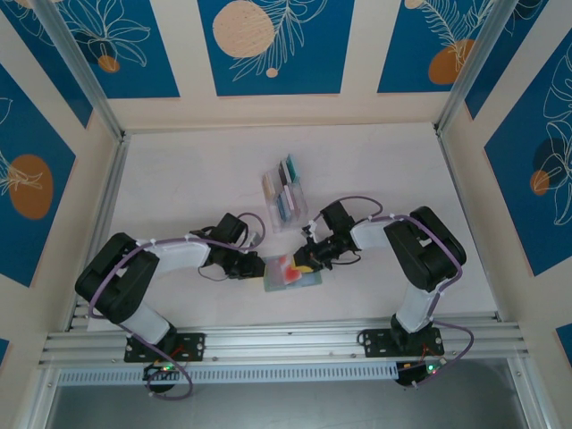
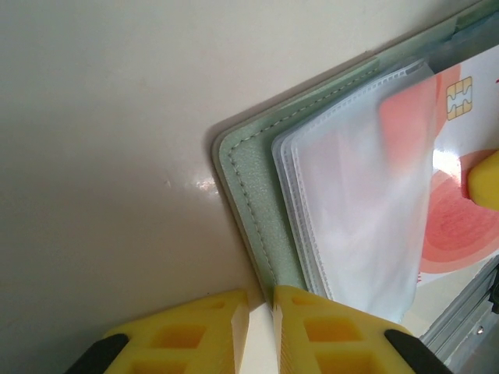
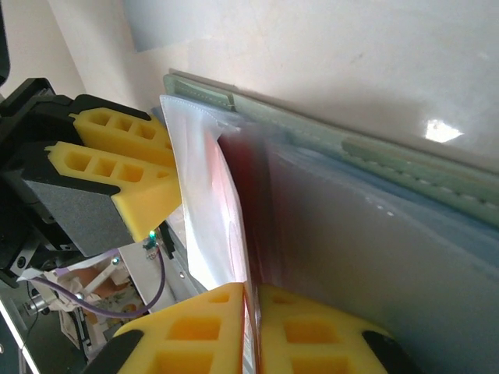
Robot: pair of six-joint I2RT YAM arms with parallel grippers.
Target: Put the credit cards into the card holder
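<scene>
The credit card [image 3: 243, 183], pink and red with a chip, stands edge-on between the fingers of the right gripper [image 3: 251, 300], which are pressed together on it. Its leading end reaches ahead of the fingertips, in among the clear sleeves [image 3: 199, 195] of the card holder [image 3: 312, 125]. I cannot tell whether it is inside a pocket or only between two leaves.

The holder lies open on the table [image 1: 179, 179] between the two grippers. The left gripper [image 2: 261, 300] has its fingers nearly together, nipping the green cover's edge right at their tips, with the sleeves just to the right of them.

The likely failures are these:
- The card could slide between two sleeves and miss the pocket mouth.
- The raised sleeve could buckle under the push.
- The left gripper's shallow bite could slip, letting the holder skid away from the right gripper.
- A release now might leave the card only half seated.

The rack of remaining cards [image 1: 284, 192] stands beyond both grippers, well apart.
</scene>
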